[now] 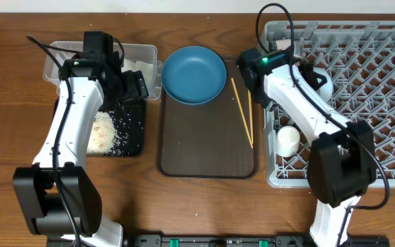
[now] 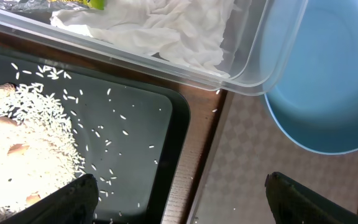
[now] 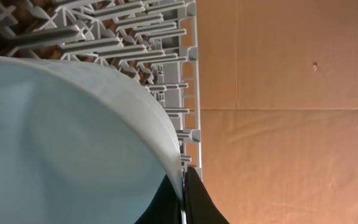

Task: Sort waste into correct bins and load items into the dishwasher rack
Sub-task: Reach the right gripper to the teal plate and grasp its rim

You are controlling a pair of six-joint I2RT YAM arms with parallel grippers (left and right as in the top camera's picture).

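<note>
Grey lattice plastic fills part of the view behind the right hand (image 3: 184, 200), whose fingers are pinched tight on the thin rim of a pale bluish bowl (image 3: 73, 143). The bowl is at the left wall of the dishwasher rack (image 1: 376, 68), with pegs just beyond it. A white cup (image 1: 288, 140) stands in the rack's near-left corner, apart from that hand.

The left hand (image 2: 179, 210) hangs spread wide with nothing between its fingers, above the right edge of the black tray (image 1: 132, 144). Rice (image 2: 23, 143) is heaped toward the tray's left, with stray grains scattered up to the edge. The clear tub (image 1: 146, 51) lies just behind, holding tissue (image 2: 160, 25) and a yellow-green wrapper (image 2: 86, 3).

The large blue bowl (image 1: 194, 74) sits on the brown tray's (image 1: 208, 165) far-left corner, its rim just beside the tub. The tray's middle and near half lie open. Two chopsticks (image 1: 243, 113) run far-to-near along its right side, converging at their near ends. Bare tabletop (image 1: 197, 206) lies in front.
</note>
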